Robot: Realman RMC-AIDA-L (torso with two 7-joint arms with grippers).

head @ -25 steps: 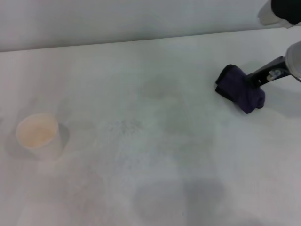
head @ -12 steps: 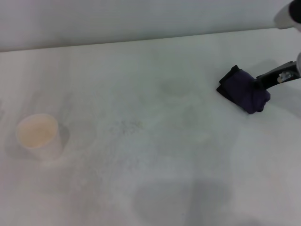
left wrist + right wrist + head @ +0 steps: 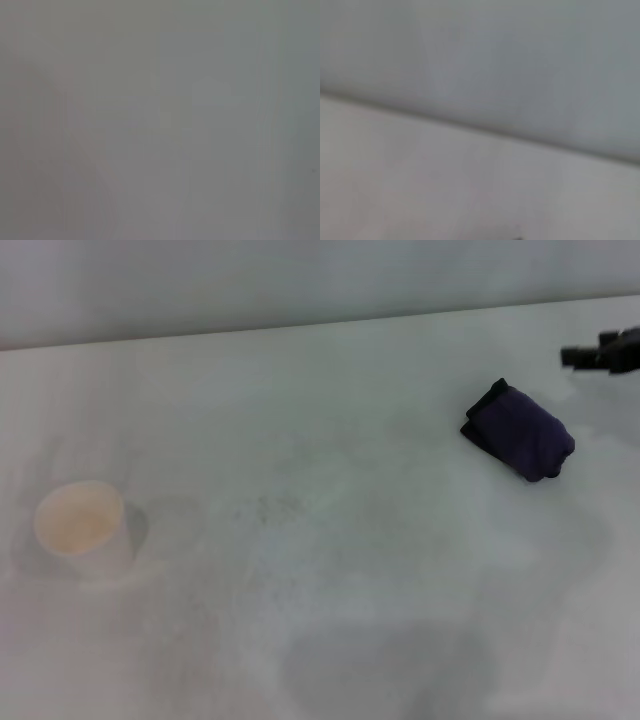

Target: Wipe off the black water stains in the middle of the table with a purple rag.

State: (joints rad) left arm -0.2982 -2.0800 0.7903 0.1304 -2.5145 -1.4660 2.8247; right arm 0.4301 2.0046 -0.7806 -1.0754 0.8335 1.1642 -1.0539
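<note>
Nearest the robot, only bare white bench (image 3: 330,640) with faint grey scuffs and a soft shadow across the near middle. Further in on the left side, a small pale cup (image 3: 82,528), upright, its inside a light orange-cream, well apart from everything else. Roughly mid-bench, a faint grey speckled smudge (image 3: 268,507); no clear round black blot to be made out anywhere in the head view. Farther back and to the right, the purple rag (image 3: 519,430), lying folded flat on the bench, dark edging along its left end, touched by nothing. Beyond the rag, at the right edge of the head view, the right pincer (image 3: 603,352), seen only as a dark tip, raised clear of the cloth and near it without contact, holding nothing; cannot tell how far its fingers stand apart. Left pincer nowhere in view. Left wrist view just a featureless grey. Right wrist view a stretch of bench surface meeting a pale wall (image 3: 520,65) behind it.
</note>
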